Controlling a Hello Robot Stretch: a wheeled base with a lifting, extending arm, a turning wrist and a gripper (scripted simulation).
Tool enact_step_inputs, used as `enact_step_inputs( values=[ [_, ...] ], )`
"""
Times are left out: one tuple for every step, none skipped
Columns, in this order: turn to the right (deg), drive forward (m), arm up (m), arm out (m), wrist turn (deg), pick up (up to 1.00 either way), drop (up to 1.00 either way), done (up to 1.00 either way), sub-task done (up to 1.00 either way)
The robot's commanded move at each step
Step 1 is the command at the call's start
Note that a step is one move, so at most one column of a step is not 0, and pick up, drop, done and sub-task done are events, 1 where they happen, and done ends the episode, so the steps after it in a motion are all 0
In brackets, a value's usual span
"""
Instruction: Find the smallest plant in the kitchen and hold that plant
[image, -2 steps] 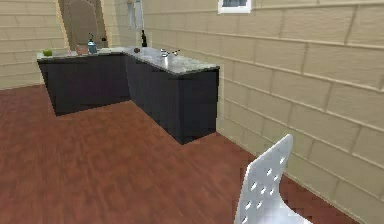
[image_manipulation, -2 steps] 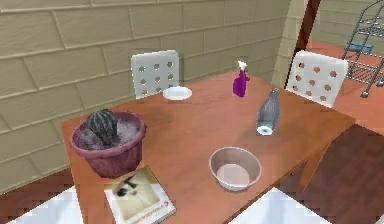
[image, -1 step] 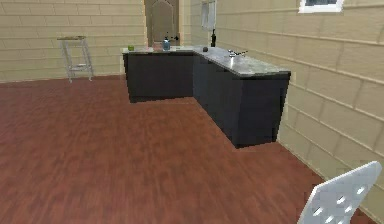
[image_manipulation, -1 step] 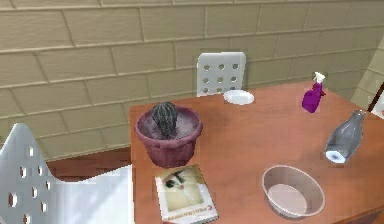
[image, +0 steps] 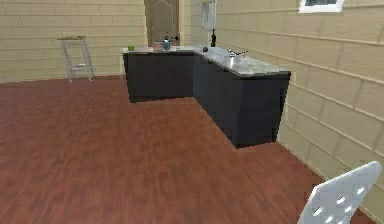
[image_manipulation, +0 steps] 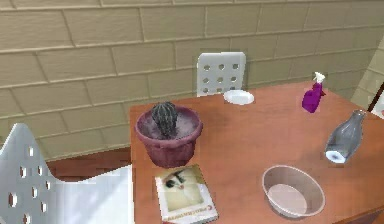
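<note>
A round grey-green cactus (image_manipulation: 166, 119) stands in a wide maroon pot (image_manipulation: 169, 142) on a brown wooden table (image_manipulation: 250, 140), near the table's left edge in the arm side view. In the forward view, a dark L-shaped kitchen counter (image: 215, 85) with a pale stone top runs along the back and right walls. A small green blob (image: 128, 49) sits at the counter's left end, too small to name.
On the table lie a book (image_manipulation: 186, 194), a pinkish bowl (image_manipulation: 292, 191), a grey bottle (image_manipulation: 346, 138), a purple spray bottle (image_manipulation: 314, 94) and a white plate (image_manipulation: 238, 97). White chairs (image_manipulation: 221, 72) (image_manipulation: 25, 180) stand around it. A metal stool (image: 76, 56) stands by the far wall across open wooden floor (image: 110, 150).
</note>
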Motion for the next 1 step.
enact_step_inputs(
  values=[
    [0.0, 0.00, 0.38, 0.00, 0.0, 0.00, 0.00, 0.00, 0.00]
  ],
)
